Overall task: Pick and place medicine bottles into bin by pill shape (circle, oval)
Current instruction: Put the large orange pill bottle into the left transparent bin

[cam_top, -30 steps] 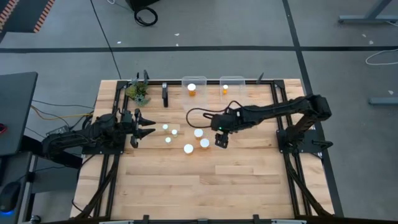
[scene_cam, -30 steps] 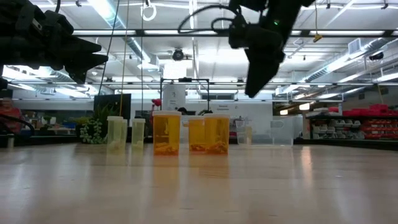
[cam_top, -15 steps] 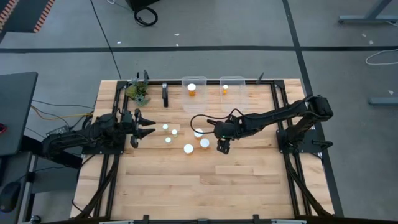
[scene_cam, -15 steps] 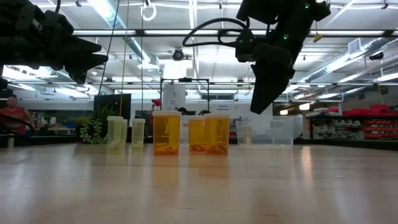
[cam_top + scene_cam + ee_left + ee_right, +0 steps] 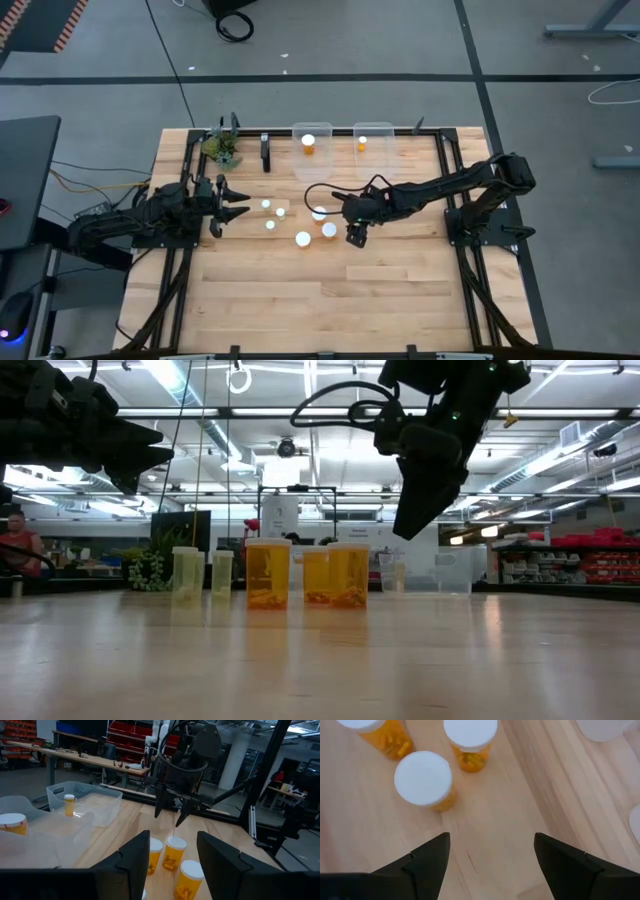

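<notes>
Several amber medicine bottles with white caps stand upright on the wooden table [image 5: 300, 300]: three in a cluster [image 5: 319, 213] [image 5: 328, 230] [image 5: 303, 239] and three paler ones [image 5: 266, 206] [image 5: 270, 224] farther left. My right gripper [image 5: 357, 235] hovers open just right of the cluster, pointing down. Its wrist view [image 5: 492, 837] shows the nearest cap [image 5: 423, 779] ahead of the fingers, untouched. My left gripper [image 5: 235, 212] waits open and empty, left of the pale bottles; it shows in its wrist view [image 5: 172, 842].
Two clear bins [image 5: 311, 128] [image 5: 372, 128] stand at the far edge, each with one bottle inside [image 5: 309, 143] [image 5: 362, 143]. A small green plant [image 5: 222, 148] and a dark upright piece [image 5: 265, 152] stand at the far left. The near half of the table is bare wood.
My right gripper has gone a little toward the table's near edge and down, then drifted slightly left toward the bottle cluster. Its fingers stay open. The bottles have kept still.
</notes>
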Motion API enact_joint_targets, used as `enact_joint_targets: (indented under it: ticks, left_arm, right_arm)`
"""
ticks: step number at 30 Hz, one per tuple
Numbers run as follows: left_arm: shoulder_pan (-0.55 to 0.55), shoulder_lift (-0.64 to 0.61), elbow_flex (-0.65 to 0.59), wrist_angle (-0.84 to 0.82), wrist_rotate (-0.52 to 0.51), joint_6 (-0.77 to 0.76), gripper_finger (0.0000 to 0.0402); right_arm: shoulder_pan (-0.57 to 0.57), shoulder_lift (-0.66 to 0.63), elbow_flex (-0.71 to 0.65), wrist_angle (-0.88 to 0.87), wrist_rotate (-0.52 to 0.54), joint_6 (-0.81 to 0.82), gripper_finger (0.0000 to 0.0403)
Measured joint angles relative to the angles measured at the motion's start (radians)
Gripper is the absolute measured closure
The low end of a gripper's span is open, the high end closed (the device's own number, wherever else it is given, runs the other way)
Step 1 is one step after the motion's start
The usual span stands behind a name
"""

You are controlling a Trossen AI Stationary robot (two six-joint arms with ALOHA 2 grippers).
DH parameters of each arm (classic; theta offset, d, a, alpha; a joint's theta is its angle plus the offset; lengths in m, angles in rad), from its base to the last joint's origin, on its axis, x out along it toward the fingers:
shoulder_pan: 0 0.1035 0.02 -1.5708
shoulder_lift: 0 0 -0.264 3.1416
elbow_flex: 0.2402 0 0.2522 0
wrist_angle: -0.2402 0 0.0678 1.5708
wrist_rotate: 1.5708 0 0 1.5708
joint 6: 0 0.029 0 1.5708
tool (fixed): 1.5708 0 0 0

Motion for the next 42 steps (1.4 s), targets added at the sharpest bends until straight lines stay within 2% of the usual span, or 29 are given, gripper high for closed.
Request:
enact_joint_targets:
  ticks: [42]
  left_arm:
    - [0.0, 0.0, 0.0, 0.0, 0.0, 0.0, 0.023]
  right_arm:
    - [0.0, 0.001, 0.001, 0.042, 0.023, -0.019, 0.0106]
